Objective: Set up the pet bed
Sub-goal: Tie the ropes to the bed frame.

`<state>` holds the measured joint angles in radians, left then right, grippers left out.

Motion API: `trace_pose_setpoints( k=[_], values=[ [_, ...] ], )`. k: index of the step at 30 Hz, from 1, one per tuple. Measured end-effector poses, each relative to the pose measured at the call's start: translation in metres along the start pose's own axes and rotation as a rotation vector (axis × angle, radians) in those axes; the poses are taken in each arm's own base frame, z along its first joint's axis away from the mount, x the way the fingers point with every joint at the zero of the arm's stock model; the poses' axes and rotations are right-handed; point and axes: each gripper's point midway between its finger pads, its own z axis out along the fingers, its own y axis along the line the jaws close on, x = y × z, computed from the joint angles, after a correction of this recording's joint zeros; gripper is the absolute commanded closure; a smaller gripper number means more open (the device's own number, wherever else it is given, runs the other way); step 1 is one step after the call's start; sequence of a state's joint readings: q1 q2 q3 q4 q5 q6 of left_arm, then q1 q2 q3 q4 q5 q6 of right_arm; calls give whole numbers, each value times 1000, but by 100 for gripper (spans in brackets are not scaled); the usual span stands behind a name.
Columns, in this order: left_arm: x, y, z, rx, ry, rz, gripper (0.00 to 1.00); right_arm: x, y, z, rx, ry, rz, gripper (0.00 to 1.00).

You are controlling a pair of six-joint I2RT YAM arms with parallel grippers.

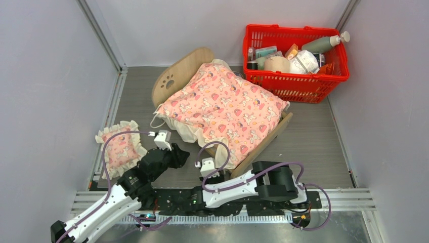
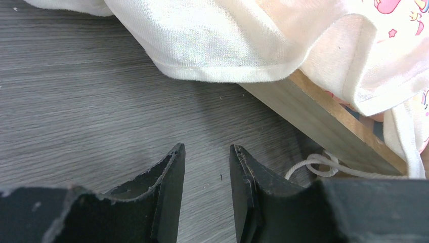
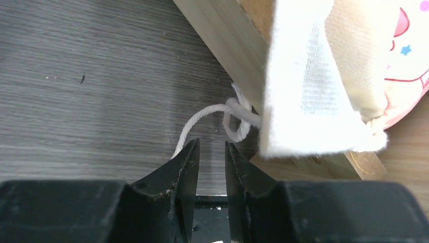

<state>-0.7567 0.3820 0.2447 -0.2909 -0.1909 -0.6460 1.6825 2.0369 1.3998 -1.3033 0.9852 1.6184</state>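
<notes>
The pet bed [image 1: 178, 75] stands slantwise mid-table, its arched headboard with the paw cutout at the far left. A pink patterned blanket [image 1: 225, 106] with a cream frill covers it and hides the mattress. My left gripper [image 1: 180, 152] is open just off the bed's near left side, above bare table. In the left wrist view the left gripper [image 2: 206, 147] holds nothing, with the frill [image 2: 227, 40] and wooden side rail [image 2: 324, 119] ahead. My right gripper [image 3: 211, 143] is open by a narrow gap at the bed's foot corner, close to a white cord [image 3: 222, 109].
A small pink frilled pillow [image 1: 120, 149] lies on the table at the left, beside my left arm. A red basket [image 1: 296, 83] full of bottles and packets stands at the back right. Grey walls close in both sides.
</notes>
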Motion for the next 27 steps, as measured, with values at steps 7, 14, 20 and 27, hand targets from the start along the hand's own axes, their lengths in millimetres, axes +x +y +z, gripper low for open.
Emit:
trace_pose_setpoints(
  k=[7, 14, 20, 27],
  values=[
    [1, 0, 0, -3, 5, 1, 59, -2, -5, 8, 54, -9, -11, 69],
    [4, 2, 2, -11, 18, 4, 60, -5, -12, 11, 83, -18, -9, 69],
    [5, 2, 2, -10, 25, 5, 60, -6, -16, 11, 96, -22, -18, 69],
    [7, 1, 2, -6, 32, 2, 61, -15, -10, 2, 81, -29, -12, 67]
  ],
)
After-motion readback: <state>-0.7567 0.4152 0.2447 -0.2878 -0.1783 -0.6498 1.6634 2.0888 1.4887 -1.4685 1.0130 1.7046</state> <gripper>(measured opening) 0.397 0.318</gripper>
